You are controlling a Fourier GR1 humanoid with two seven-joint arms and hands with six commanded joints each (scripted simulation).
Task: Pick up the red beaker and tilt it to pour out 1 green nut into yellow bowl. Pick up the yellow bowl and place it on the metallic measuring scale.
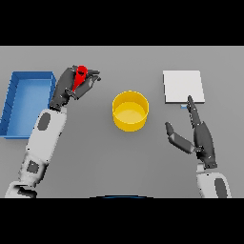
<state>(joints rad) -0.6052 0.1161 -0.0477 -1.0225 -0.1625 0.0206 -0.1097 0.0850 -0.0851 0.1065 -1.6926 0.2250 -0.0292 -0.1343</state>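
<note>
Seen from above the grey table [119, 157]. At upper left, left hand [71, 86] raised over the tabletop, fingers and thumb curled round the red beaker [81, 76], pinching it between them. Beaker small, bright red, poking up out of the dark fingers, mostly wrapped by the hand, leaning a little to one side. Contents of the beaker not visible.

Just left of that hand, a blue tray [14, 102] with raised walls, sitting near the table's left edge, close beside the left forearm.

At the centre, the yellow bowl [130, 111], round, upright, open top facing up, resting on the table. Well apart from the left hand and the beaker, down and to the right of them. Inside of the bowl plain yellow, nothing to make out in it.

At upper right, the scale [183, 86], a flat pale square plate lying on the table, apart from the bowl.

Below the scale, right hand [200, 136] hovering with fingers straight and spread, thumb out toward the bowl, holding nothing. Longest fingertip reaching up just beside the scale's near edge; whether touching, cannot tell.
</note>
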